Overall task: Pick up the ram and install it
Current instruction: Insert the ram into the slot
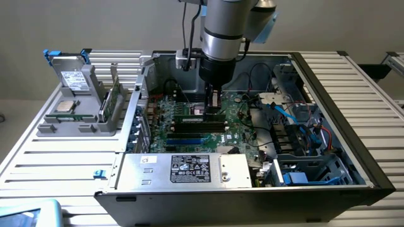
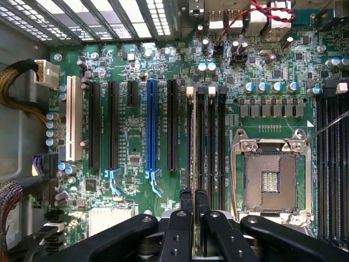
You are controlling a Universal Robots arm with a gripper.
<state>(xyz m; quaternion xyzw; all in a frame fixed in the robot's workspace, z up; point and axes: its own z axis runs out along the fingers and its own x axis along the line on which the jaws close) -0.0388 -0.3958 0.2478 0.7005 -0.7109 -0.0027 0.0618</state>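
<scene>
One slatted table [image 1: 57, 161], open case [image 1: 252, 203], ram [image 2: 194, 136] in gripper [image 2: 193, 192], bare wall [image 1: 94, 23] behind.

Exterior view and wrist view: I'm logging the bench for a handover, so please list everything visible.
computer case: one, black, open, mid-scene.
motherboard: one, green, inside the case.
ram: two, green, one edge-on over the black slots, one in the grey holder.
processor socket: one, silver, empty, beside those slots.
power supply: one, silver, case's near side.
holder: one, grey, exterior view's left.
processor chip: one, silver, on the holder.
drive: one, grey, white label, in the holder.
gripper: one, black, shut on one ram.
</scene>
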